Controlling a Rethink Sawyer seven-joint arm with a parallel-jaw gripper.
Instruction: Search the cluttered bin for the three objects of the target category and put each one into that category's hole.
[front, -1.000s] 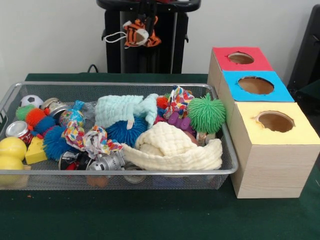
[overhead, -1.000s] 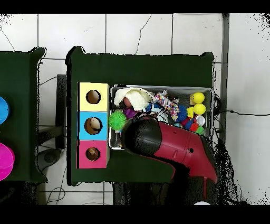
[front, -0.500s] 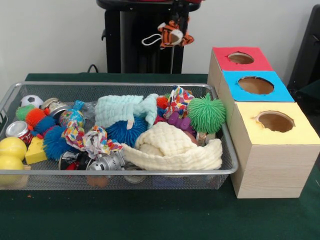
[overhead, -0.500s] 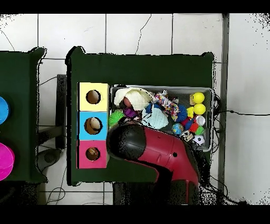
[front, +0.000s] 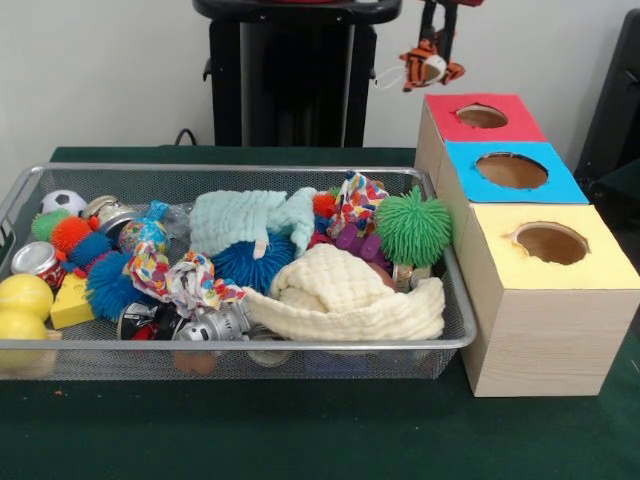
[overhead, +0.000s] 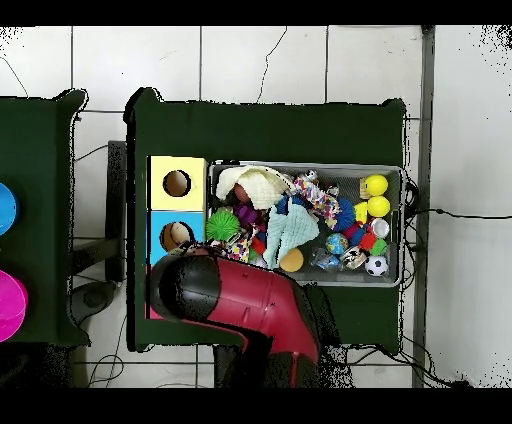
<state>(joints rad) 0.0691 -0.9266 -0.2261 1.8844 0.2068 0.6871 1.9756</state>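
My gripper comes down at the top edge of the front view, shut on the orange plush with black stripes. The plush hangs in the air just left of the red-topped box and above the level of its round hole. In the overhead view the arm covers the red-topped box and the plush. The wire-mesh bin lies left of the boxes, full of clutter, and also shows in the overhead view. I cannot pick out the cream-yellow or tan-orange plush in it.
The blue-topped box and the yellow-topped box stand in a row in front of the red one. The bin holds a green puffer ball, a blue one, cloths, yellow balls and a silver toy robot.
The gripper has carried the striped plush from above the bin's back to the right in the front view, up to the red-topped box. In the overhead view the arm has uncovered the bin.
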